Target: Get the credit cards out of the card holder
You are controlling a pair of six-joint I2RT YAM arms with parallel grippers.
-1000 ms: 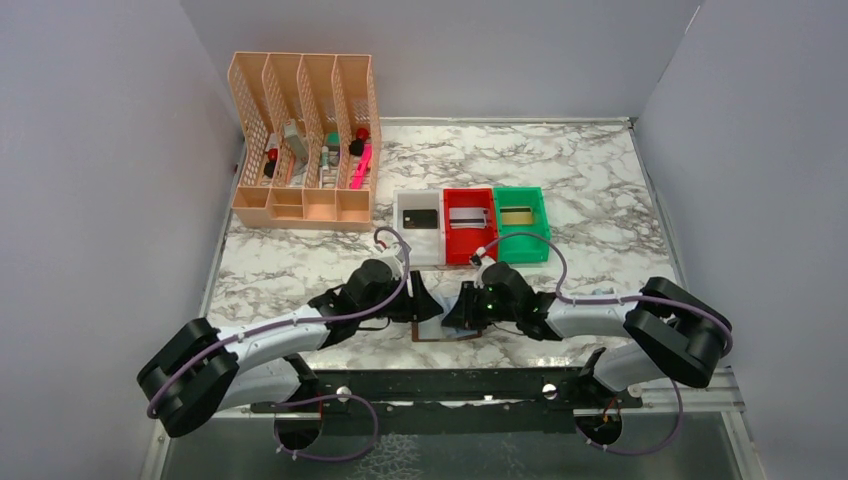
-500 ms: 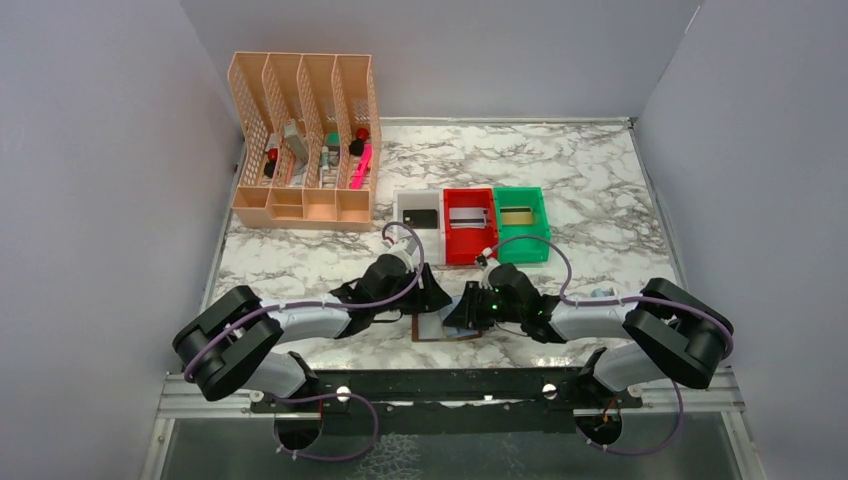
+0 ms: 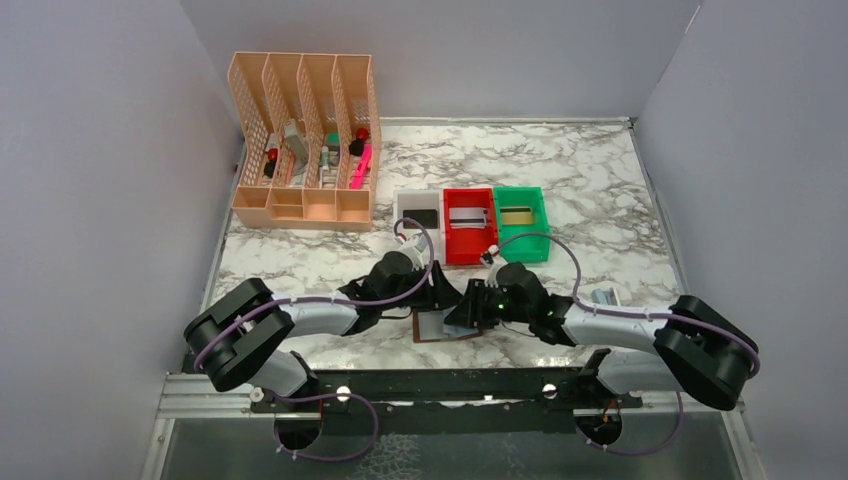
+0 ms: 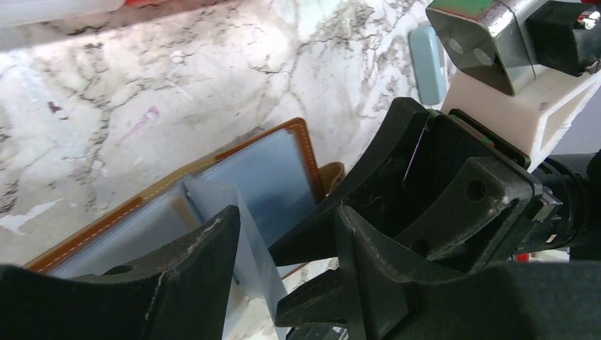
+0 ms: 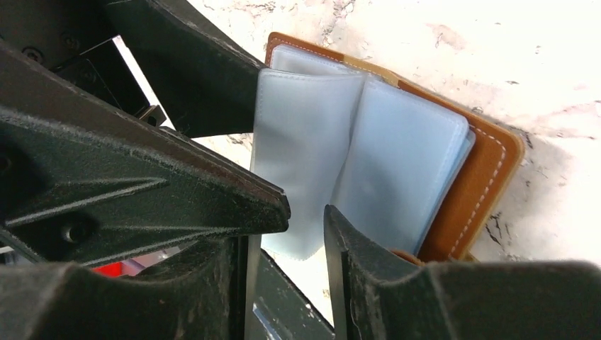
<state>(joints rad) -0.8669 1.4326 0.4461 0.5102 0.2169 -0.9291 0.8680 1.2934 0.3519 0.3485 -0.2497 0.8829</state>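
The brown card holder (image 3: 438,330) lies open near the front edge, pale blue-grey pockets up. It also shows in the left wrist view (image 4: 269,170) and the right wrist view (image 5: 489,170). No card shows in its pockets. My left gripper (image 3: 440,292) is open over its far edge, and one pocket leaf stands between its fingers (image 4: 287,212). My right gripper (image 3: 462,310) faces it from the right, jaws narrowly apart at a pocket's lower edge (image 5: 306,211). A black card (image 3: 423,217), a silvery-white card (image 3: 467,217) and a gold card (image 3: 516,215) lie in the bins.
White bin (image 3: 403,205), red bin (image 3: 449,235) and green bin (image 3: 545,230) stand in a row just behind the grippers. A peach desk organizer (image 3: 305,140) with pens stands at the back left. A light-blue block (image 3: 603,296) lies just behind the right forearm.
My left arm has reached further right and forward, bringing its gripper over the holder next to the right gripper. My right arm's elbow has swung right, uncovering more of the light-blue block.
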